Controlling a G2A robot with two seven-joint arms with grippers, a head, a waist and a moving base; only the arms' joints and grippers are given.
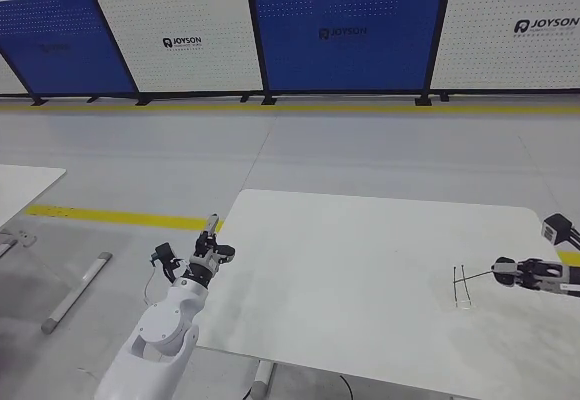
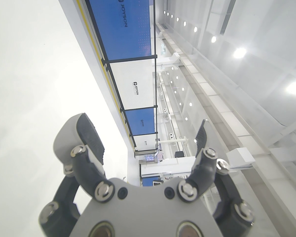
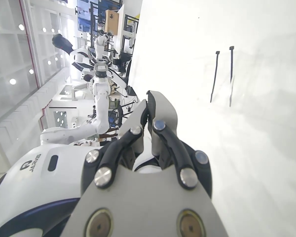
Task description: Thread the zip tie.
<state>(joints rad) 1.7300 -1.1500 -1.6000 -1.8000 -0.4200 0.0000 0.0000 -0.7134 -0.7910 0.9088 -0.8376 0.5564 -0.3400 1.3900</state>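
Barely started: two ties (image 3: pixel 215 75) lie side by side on the table (image 1: pixel 350 270), near the right claw (image 3: pixel 148 99) — pinched shut on another tie. Left claw (image 2: pixel 146 130) gapes wide at the opposite edge. Next, I'd guess: carry the held tie away.

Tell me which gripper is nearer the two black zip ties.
Right. The right gripper sits just beside the zip ties; the left gripper is at the opposite edge of the table.

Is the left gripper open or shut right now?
Open. In its wrist view the left gripper has its fingers spread wide apart, with nothing held between them.
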